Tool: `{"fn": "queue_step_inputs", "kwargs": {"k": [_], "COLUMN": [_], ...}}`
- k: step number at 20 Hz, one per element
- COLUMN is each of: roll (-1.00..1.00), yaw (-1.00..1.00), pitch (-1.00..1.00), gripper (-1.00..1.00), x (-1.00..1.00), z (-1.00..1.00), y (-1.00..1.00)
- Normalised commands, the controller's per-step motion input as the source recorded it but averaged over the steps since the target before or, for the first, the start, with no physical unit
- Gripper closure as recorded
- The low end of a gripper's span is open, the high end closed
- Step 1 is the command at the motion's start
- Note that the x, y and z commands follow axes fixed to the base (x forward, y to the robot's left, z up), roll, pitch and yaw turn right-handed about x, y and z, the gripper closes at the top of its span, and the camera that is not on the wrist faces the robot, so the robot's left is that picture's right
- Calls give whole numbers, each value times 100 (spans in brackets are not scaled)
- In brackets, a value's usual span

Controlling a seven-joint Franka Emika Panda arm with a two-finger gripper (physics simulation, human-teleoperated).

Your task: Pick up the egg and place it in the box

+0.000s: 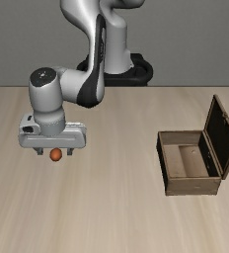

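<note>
Egg not in the box yet, pick barely begun

Gripper [55, 150] sat low over the egg [54, 155] w/ fingers spread wider than it, nothing clamped afaict. Egg was on the table [116, 212] toward the exterior view's left edge. The box [190, 166] stood lid-up near the right edge, well apart. Grab, carry & drop all left imo.

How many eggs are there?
1. The egg sits just under the tool, toward the exterior view's left, apart from the open box. Another could hide behind the box's near wall.
</note>
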Motion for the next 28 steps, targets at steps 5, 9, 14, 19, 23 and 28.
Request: {"fn": "queue_step_inputs", "kwargs": {"k": [5,9,14,19,23,28], "roll": [0,0,0,0,0,0], "yaw": [0,0,0,0,0,0], "pitch": [0,0,0,0,0,0], "gripper": [-100,100,100,100,100,100], "x": [-40,25,0,0,0,0], "z": [-60,0,20,80,100,100], "y": [0,0,0,0,0,0]}}
